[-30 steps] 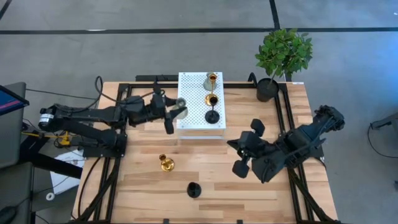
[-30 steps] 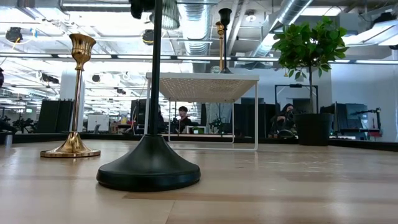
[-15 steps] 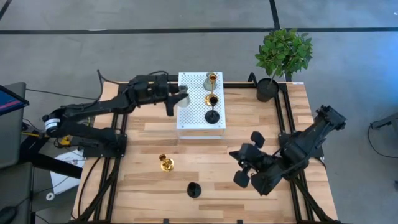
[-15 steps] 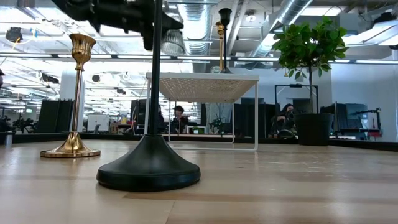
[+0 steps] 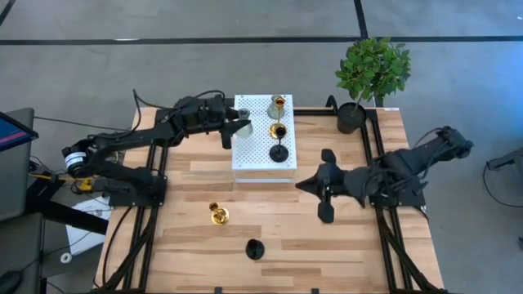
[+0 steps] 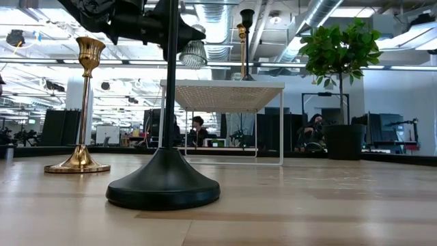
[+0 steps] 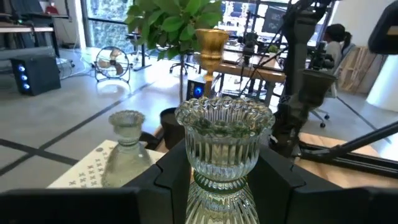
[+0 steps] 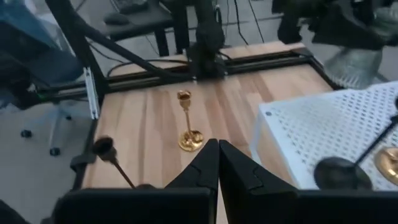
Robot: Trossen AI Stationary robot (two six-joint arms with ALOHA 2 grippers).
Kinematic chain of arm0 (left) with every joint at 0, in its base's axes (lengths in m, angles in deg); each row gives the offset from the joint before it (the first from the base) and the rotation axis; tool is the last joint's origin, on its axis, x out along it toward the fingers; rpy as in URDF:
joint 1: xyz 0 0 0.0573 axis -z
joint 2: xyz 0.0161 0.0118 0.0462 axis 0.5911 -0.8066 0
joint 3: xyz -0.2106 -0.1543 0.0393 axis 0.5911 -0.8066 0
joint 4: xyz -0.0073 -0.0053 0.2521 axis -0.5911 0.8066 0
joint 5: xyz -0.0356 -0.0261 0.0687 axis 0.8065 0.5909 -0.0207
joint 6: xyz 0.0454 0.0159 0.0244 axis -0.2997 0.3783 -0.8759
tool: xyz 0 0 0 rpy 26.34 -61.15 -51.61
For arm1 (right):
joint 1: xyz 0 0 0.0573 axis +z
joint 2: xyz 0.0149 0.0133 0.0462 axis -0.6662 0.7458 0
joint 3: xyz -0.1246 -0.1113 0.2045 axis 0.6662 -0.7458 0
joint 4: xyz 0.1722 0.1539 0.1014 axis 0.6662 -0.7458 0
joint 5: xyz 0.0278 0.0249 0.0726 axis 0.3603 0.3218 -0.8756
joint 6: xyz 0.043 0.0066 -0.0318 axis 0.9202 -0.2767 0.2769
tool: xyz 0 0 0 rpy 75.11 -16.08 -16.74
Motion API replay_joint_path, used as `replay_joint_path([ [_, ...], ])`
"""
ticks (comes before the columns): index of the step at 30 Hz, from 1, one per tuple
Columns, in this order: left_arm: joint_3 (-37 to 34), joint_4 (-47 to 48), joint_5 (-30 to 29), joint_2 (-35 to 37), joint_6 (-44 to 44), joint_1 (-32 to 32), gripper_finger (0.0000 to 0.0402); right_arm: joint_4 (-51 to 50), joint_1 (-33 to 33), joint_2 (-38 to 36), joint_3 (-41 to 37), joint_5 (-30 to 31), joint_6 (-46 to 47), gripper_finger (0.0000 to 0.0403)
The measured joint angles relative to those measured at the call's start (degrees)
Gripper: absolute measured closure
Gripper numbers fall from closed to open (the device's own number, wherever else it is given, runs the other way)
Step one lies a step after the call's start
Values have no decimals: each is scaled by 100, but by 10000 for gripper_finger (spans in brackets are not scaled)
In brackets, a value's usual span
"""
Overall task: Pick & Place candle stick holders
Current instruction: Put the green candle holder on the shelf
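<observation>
Grey-green holder (image 7: pixel 224 152), ribbed up close, fills left end effector (image 7: pixel 224 186).

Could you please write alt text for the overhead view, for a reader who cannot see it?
The left gripper holds a grey-green candle holder over the edge of a white perforated stand, which already carries three holders. On the wooden table stand a gold candle holder and a black candle holder; the right gripper hovers with fingers shut.
</observation>
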Motion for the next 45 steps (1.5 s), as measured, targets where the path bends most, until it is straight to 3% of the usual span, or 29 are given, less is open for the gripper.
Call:
replay_joint_path([
  [5, 4, -278, -4, -297, 45, -379, 275, -20, -459, -808, -908, -209, -77, 403],
  [11, 68, -1874, -24, -1216, 518, -665, 275, 549, -1036, -2038, -2107, -819, -171, 403],
  [18, 509, -2132, -324, -2257, 286, -679, 275, 887, -1404, -3012, -2939, -985, -223, 403],
  [34, 647, -1931, -1215, -2417, -165, -712, 275, 882, -1502, -3421, -3108, -948, -359, 403],
  [45, 645, -1624, -1225, -2415, -166, -695, 275, 880, -1691, -3408, -3108, -943, -359, 403],
])
